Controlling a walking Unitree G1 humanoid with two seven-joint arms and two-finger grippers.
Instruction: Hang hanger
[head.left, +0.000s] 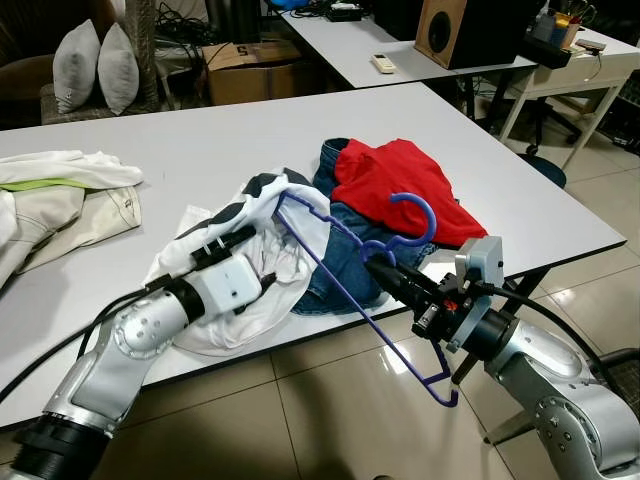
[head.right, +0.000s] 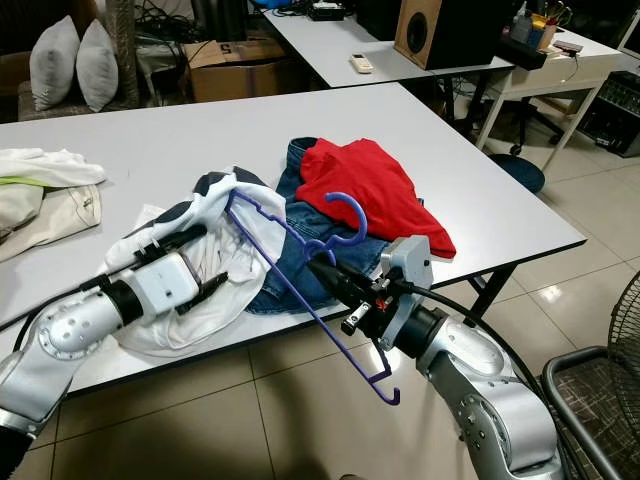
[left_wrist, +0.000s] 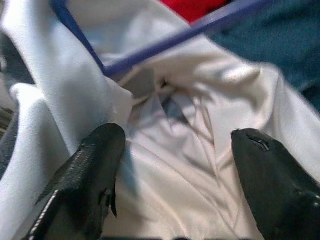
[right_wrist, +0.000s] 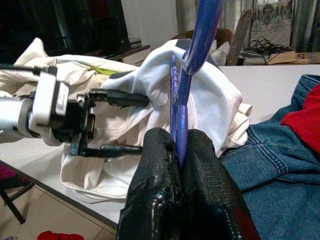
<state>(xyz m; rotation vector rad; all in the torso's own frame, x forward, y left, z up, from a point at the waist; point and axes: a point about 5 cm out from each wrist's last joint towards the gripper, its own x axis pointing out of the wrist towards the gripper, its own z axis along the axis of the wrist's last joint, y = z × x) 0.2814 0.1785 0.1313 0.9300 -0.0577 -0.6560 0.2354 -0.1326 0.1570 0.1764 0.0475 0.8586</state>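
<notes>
A purple plastic hanger (head.left: 340, 268) lies slanted across the table's front edge. Its hook (head.left: 416, 208) rises over the red garment, and its low end (head.left: 446, 396) hangs below the tabletop. My right gripper (head.left: 376, 266) is shut on the hanger near its neck, the fingers (right_wrist: 159, 170) pinching the purple bar. The hanger's far corner (head.left: 285, 202) is tucked into a white shirt with dark patches (head.left: 262, 235) bunched at the table edge. My left gripper (head.left: 250, 258) is open against that shirt, its fingers (left_wrist: 95, 165) spread over the white cloth.
Blue jeans (head.left: 345, 240) and a red garment (head.left: 395, 185) are piled behind the hanger. A cream garment (head.left: 60, 200) lies at the far left of the white table (head.left: 200, 140). Behind stand another table, a speaker (head.left: 450, 30) and a box (head.left: 250, 65). A fan (head.right: 600, 400) is at right.
</notes>
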